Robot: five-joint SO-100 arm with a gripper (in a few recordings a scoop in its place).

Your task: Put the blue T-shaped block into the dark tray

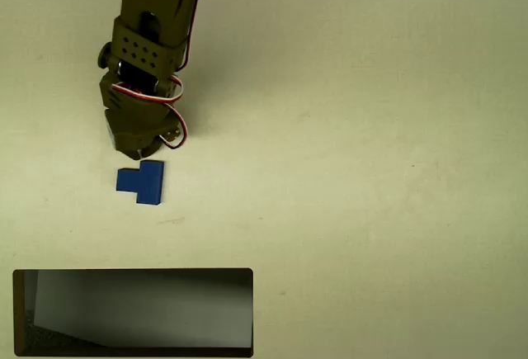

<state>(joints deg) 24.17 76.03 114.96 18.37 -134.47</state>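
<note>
In the overhead view the blue T-shaped block (142, 183) lies on the table (371, 169), left of centre, just beyond the gripper (140, 151); its spread cannot be told. It should descend squarely, pinch the block's stem, then carry toward the dark tray (132, 273) at the lower-left corner.

From above I'm seeing the olive arm reaching down from the top edge, its gripper (140, 146) hanging just above the blue T-shaped block (143, 181) lying flat on the pale table (371, 169). The dark tray (132, 273) is sitting well below, at bottom left.
</note>
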